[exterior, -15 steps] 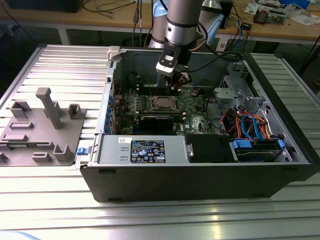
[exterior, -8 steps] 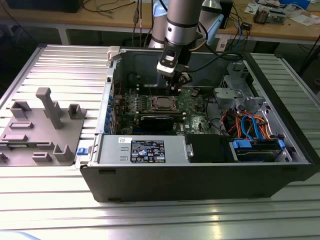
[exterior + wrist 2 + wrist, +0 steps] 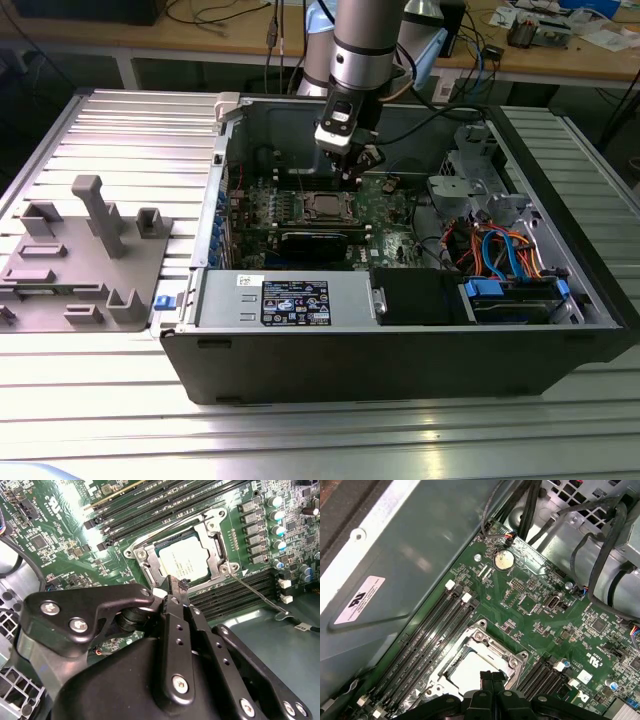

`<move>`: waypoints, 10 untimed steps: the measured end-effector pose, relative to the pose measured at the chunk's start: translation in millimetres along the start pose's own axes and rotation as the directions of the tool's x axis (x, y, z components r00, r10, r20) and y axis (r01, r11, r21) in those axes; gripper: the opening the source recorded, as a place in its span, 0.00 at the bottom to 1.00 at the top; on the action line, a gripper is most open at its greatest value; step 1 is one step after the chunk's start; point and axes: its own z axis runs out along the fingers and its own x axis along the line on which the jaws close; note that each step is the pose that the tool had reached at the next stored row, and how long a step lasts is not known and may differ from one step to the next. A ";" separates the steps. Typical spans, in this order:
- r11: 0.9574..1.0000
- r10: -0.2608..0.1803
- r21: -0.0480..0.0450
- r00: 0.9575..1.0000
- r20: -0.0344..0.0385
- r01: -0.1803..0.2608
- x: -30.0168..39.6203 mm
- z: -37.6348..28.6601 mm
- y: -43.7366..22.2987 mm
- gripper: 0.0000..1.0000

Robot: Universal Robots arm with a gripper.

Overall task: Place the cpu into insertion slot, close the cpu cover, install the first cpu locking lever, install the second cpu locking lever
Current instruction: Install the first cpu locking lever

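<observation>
Gripper (image 3: 174,586) is hanging low over the green board (image 3: 55,527), its two black fingers (image 3: 176,597) pressed together with nothing showing between them. The tips are hovering just beside the near edge of the socket, probably because one narrow closed tip suits pushing on small metal parts. Just past the tips the cpu (image 3: 184,562) is sitting flat in the insertion slot (image 3: 145,565), silvery face up. The cpu cover (image 3: 218,555) is lying down around it like a frame, so the chip is showing through its window. A thin wire lever (image 3: 260,596) is sticking out from one corner of the cover, beside the long dark memory slots (image 3: 220,600), seemingly not yet latched. Farther out, in the exterior view, the arm is reaching into the open computer case (image 3: 400,360) behind the grey power supply box (image 3: 290,300). A grey holder tray (image 3: 80,260) is resting on the grooved table (image 3: 100,420) at the exterior view's left.
</observation>
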 end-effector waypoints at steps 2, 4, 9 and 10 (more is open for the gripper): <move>1.000 -0.004 0.000 1.000 0.000 0.004 0.0 0.0 0.0 0.11; 1.000 -0.008 0.000 1.000 0.000 0.008 0.0 0.0 0.0 0.11; 1.000 -0.021 0.000 1.000 0.000 0.021 0.0 0.0 0.0 0.11; 1.000 -0.023 0.000 1.000 0.000 0.023 0.0 0.0 0.0 0.11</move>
